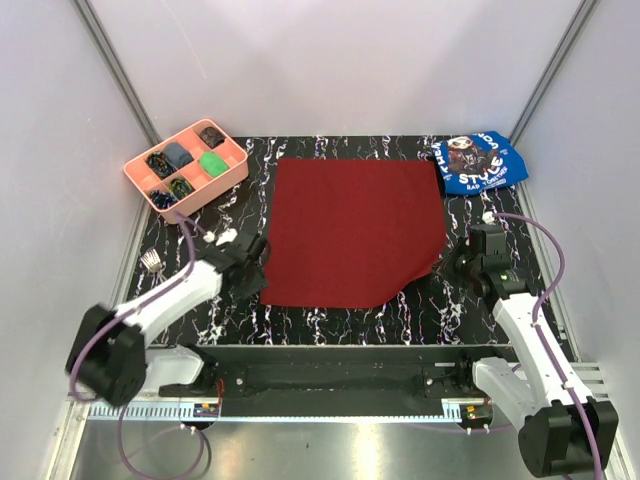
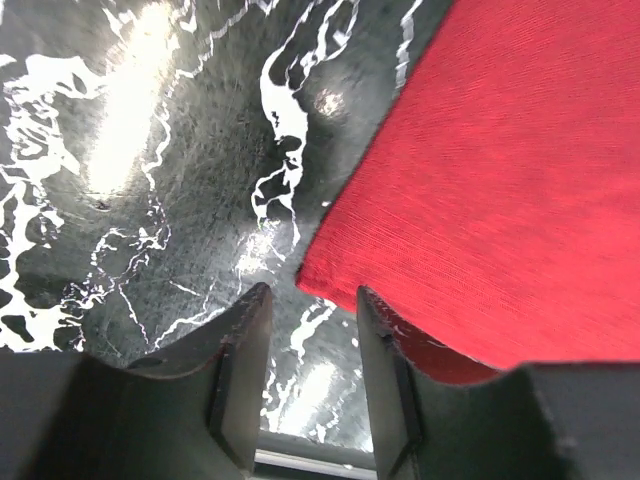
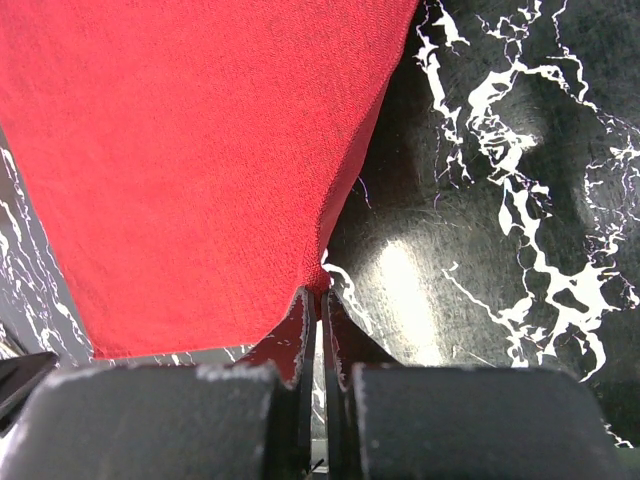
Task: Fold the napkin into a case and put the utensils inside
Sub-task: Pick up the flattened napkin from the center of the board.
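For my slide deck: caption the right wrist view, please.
Right gripper, shut, pinches a corner of the napkin over the table.

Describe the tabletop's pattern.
The tabletop is glossy black with white marble-like veins, clearest in the left wrist view.

Robotics lab test cell: white panel walls (image 1: pixel 330 60) and aluminium frame posts (image 1: pixel 115 65) enclose a black marbled bench (image 1: pixel 330 322), with two cabled robot arms (image 1: pixel 165 305) bolted at its near edge.
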Tool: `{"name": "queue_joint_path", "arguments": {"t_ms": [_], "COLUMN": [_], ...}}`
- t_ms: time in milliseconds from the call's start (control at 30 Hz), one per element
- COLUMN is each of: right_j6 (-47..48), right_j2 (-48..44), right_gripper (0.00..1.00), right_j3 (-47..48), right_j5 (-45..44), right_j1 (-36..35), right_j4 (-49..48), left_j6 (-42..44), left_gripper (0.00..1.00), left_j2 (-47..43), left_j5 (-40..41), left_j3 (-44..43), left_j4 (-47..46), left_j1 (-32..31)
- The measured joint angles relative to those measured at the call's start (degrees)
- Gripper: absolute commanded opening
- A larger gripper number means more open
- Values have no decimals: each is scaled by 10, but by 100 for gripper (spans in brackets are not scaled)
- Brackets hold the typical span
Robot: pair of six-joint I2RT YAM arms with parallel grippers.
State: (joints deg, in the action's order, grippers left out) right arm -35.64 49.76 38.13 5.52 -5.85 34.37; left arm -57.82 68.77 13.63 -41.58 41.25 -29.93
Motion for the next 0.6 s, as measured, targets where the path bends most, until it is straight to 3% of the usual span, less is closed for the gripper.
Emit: {"name": "queue_joint_path", "arguments": {"t_ms": [233,600], "right_j6": [3,12], "right_j2": [16,16], "right_gripper": [0,0], "right_j3": [0,0], "right_j5": [0,0], "right_j1": [0,0], "right_j4": [0,-1], "left_j6": [-27,-96], "left_gripper": [42,46], "left_j2": [132,146], "left_j5": [-1,1], "left_j3": [-38,-37], "left_j4": [4,7], "left_j1": [-32,-42]}}
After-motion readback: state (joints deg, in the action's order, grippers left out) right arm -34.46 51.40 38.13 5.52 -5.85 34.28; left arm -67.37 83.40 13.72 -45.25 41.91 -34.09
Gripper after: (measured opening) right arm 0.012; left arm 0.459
